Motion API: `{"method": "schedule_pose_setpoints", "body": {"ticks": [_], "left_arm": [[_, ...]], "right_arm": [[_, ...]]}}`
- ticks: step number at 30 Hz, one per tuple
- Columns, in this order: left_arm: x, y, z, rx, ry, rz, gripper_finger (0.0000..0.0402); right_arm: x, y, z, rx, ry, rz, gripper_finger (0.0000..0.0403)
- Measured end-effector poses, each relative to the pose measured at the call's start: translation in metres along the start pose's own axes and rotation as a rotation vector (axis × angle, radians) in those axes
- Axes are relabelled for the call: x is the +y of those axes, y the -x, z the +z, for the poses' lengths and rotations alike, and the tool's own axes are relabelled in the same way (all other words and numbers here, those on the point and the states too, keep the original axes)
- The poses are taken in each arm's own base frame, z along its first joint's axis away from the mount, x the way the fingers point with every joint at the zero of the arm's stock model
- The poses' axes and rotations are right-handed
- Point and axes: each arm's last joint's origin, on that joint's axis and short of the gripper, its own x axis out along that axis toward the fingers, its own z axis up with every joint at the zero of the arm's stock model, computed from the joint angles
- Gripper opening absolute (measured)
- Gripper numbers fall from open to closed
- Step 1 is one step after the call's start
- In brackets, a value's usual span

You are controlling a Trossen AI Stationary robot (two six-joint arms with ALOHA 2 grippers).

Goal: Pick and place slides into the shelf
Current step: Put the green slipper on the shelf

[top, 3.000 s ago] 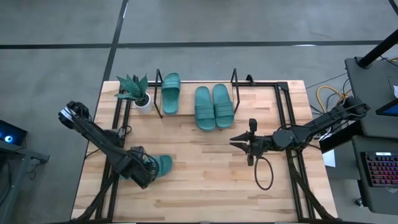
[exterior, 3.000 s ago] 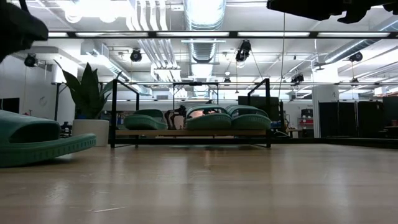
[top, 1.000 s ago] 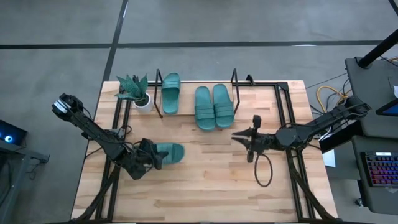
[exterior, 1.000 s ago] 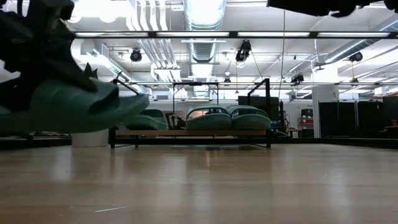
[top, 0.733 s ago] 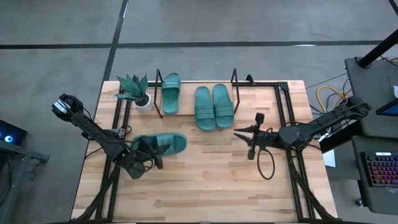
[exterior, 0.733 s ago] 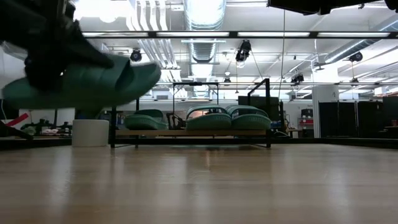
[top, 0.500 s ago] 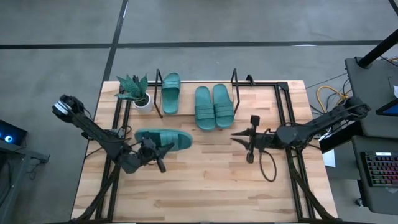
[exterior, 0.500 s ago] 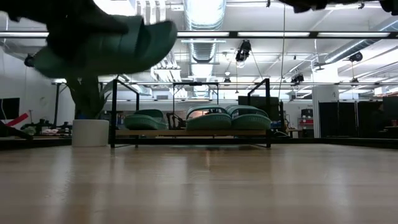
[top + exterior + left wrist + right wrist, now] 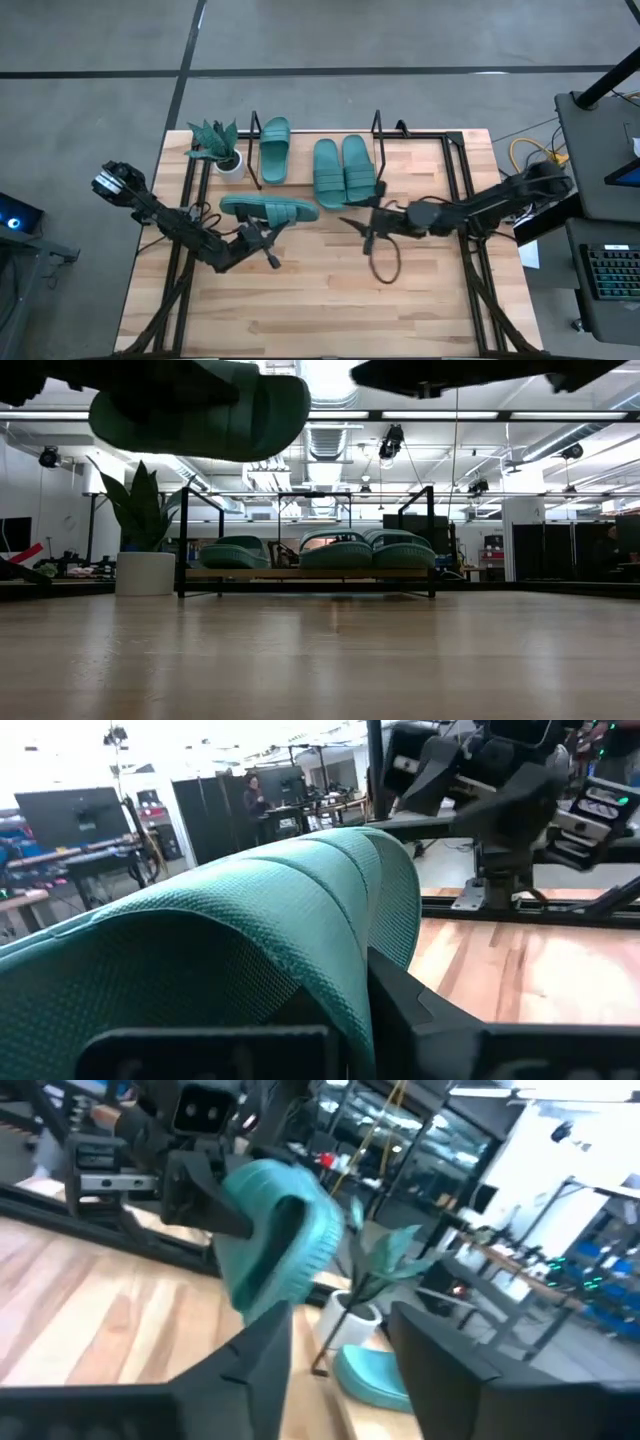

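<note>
Lifted higher and swung toward the rack since half a second ago, the fourth slide (image 9: 268,209) now hangs clear of the wooden table (image 9: 320,300), lying crosswise in the high view just in front of the shelf's open slot. It is pinched in the left gripper (image 9: 262,236), whose jaws are pressed on the sandal; in the left wrist view the ribbed teal strap (image 9: 300,900) arches over the dark fingers and fills most of the frame. In the low view the same slide (image 9: 205,405) floats near the top, well above the tabletop.

Meanwhile the right gripper (image 9: 368,229) has slid inward across the table toward the middle and now sits just in front of the pair of slides (image 9: 344,170) resting side by side on the shelf (image 9: 315,135). Its jaws are spread, with nothing between them; the right wrist view looks out between its two dark fingers (image 9: 255,1365) at the lifted slide (image 9: 270,1245) held by the other arm beyond them.

One more slide (image 9: 274,149) lies on the shelf's board beyond the left jaws, next to the small potted plant (image 9: 218,146), which stands just outside the wire frame.
</note>
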Motion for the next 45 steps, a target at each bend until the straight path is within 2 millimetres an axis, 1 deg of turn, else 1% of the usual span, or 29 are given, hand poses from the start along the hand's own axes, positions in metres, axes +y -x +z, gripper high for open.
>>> {"method": "schedule_pose_setpoints", "body": {"ticks": [2, 5, 7, 10, 12, 14, 17, 24, 28, 31, 34, 37, 42, 45], "left_arm": [[-0.002, -0.003, 0.001, -0.008, -0.024, -0.017, 0.0000], [-0.002, -0.005, 0.004, -0.012, -0.040, -0.010, 0.0000], [-0.002, -0.005, 0.006, -0.015, -0.091, -0.007, 0.0000], [0.000, -0.005, 0.008, -0.020, -0.094, -0.006, 0.0000], [0.000, -0.005, 0.009, -0.022, -0.114, -0.007, 0.0000], [0.000, -0.005, 0.007, -0.023, -0.173, -0.022, 0.0000], [-0.002, -0.009, 0.008, -0.033, -0.183, -0.029, 0.0000], [-0.003, -0.015, 0.011, -0.059, -0.197, -0.074, 0.0000], [-0.003, -0.016, 0.014, -0.096, -0.195, -0.118, 0.0000], [-0.003, -0.016, 0.016, -0.106, -0.195, -0.119, 0.0000], [-0.003, -0.016, 0.016, -0.118, -0.216, -0.143, 0.0000], [-0.004, -0.016, 0.016, -0.123, -0.219, -0.154, 0.0000], [-0.004, -0.016, 0.016, -0.124, -0.221, -0.156, 0.0000], [-0.004, -0.016, 0.015, -0.122, -0.221, -0.161, 0.0001]], "right_arm": [[0.000, -0.015, -0.001, 0.007, -0.018, 0.008, 0.0188], [-0.001, -0.031, -0.001, 0.025, -0.071, -0.007, 0.0218], [-0.002, -0.036, 0.000, 0.037, -0.086, -0.010, 0.0232], [-0.003, -0.040, 0.003, 0.028, -0.107, -0.013, 0.0246], [-0.003, -0.041, 0.006, 0.010, -0.124, 0.016, 0.0251], [-0.002, -0.041, 0.008, -0.014, -0.135, 0.066, 0.0253], [-0.001, -0.042, 0.011, -0.042, -0.139, 0.120, 0.0253], [-0.005, -0.044, 0.009, -0.024, -0.140, 0.106, 0.0253], [-0.005, -0.044, 0.008, -0.017, -0.139, 0.105, 0.0246], [-0.006, -0.044, 0.007, -0.011, -0.137, 0.105, 0.0231], [-0.005, -0.044, 0.005, 0.002, -0.132, 0.111, 0.0203], [-0.004, -0.044, 0.005, 0.007, -0.115, 0.119, 0.0156], [-0.004, -0.044, 0.003, 0.018, 0.013, 0.115, 0.0038], [-0.004, -0.044, 0.002, 0.030, 0.047, 0.122, 0.0033]]}}
